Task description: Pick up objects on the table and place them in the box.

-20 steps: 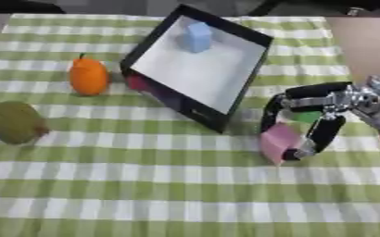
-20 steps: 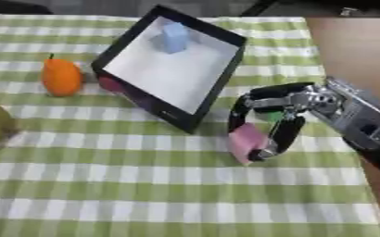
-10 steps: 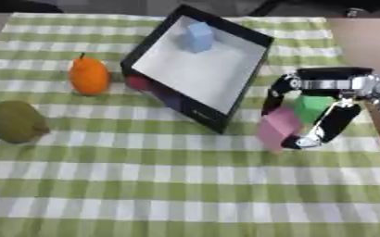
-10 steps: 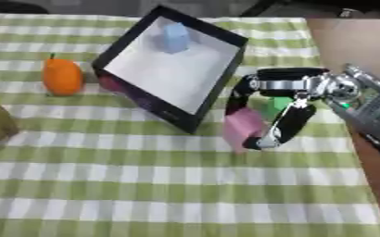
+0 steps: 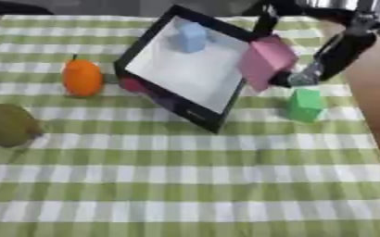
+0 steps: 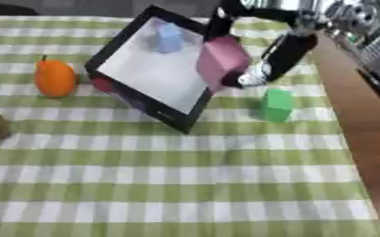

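Upper right of frame: right hand (image 5: 339, 48) fingers clamped on pink block (image 5: 264, 60) at black box (image 5: 185, 69) rim — needs carrying further inside above white floor before releasing.

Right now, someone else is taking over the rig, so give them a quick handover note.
Right robot hand: curled on the pink block, held over the right rim of the box.
Left robot hand: out of view.
Done: blue block lies inside the box.
Left: release the pink block into the box, then collect the green block right of the box, and the orange and brownish-green fruit to its left.
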Robot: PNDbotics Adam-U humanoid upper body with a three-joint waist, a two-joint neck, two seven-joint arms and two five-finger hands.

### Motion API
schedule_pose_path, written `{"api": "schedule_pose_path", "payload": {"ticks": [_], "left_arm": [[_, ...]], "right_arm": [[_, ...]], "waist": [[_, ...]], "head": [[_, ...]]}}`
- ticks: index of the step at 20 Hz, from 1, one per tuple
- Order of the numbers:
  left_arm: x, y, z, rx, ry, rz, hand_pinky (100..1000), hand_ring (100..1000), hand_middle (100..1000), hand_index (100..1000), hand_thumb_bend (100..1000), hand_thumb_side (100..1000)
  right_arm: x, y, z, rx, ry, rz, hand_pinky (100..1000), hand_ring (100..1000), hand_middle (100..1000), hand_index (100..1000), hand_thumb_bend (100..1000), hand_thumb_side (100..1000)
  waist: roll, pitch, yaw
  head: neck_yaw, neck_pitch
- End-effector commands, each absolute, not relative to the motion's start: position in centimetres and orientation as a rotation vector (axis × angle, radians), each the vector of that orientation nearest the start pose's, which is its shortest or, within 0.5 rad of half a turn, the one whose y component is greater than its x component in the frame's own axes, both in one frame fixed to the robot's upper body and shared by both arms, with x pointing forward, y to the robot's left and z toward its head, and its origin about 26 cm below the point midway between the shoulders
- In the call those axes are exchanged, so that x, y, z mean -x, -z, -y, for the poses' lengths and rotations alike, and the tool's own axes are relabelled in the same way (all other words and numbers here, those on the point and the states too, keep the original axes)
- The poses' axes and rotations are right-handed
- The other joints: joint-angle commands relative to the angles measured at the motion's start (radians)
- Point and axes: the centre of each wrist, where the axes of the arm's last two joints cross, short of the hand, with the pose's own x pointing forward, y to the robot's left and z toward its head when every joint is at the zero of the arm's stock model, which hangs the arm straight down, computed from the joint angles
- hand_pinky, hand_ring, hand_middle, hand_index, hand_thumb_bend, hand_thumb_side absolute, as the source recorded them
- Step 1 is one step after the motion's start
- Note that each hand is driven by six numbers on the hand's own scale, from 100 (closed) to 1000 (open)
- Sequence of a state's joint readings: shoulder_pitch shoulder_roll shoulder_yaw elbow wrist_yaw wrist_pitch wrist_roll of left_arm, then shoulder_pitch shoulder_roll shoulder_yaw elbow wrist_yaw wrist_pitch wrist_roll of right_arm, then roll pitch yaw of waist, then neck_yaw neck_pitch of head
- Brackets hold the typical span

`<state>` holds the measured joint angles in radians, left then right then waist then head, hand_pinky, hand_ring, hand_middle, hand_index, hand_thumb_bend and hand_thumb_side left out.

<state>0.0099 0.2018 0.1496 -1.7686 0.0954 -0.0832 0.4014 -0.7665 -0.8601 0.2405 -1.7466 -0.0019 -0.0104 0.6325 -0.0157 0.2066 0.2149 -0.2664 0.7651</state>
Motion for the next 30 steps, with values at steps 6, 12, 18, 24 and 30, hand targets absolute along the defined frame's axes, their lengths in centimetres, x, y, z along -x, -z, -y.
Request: {"api": "schedule_pose_path", "payload": {"ticks": [6,12,18,24,30], "left_arm": [[-26.9,-6.0,-32.3,-0.464,-0.336,1.855,887,815,731,806,372,801],[-27.0,-6.0,-32.2,-0.453,-0.33,1.857,888,815,731,806,371,803],[-27.1,-6.1,-32.1,-0.445,-0.33,1.861,889,816,731,806,371,804],[-27.1,-6.1,-32.0,-0.444,-0.329,1.862,889,816,731,806,369,805],[-27.1,-6.1,-32.1,-0.445,-0.328,1.861,890,817,732,807,369,806]], "right_arm": [[-41.4,-32.7,24.0,0.341,-1.641,1.78,833,627,398,478,224,100],[-45.8,-29.1,23.4,0.413,-1.613,1.672,834,633,424,504,232,100],[-47.7,-24.6,24.1,0.475,-1.687,1.56,826,643,451,527,270,100],[-48.2,-22.9,24.8,0.505,-1.736,1.524,857,727,558,650,385,100],[-48.2,-23.2,25.1,0.544,-1.807,1.476,944,896,838,883,546,224]], "waist": [[-0.006,-0.036,0.018],[-0.009,-0.031,0.039],[-0.012,-0.024,0.05],[-0.012,-0.023,0.051],[-0.011,-0.026,0.049]], "head": [[-0.034,0.005],[-0.047,0.005],[-0.051,0.005],[-0.05,0.005],[-0.052,0.005]]}}
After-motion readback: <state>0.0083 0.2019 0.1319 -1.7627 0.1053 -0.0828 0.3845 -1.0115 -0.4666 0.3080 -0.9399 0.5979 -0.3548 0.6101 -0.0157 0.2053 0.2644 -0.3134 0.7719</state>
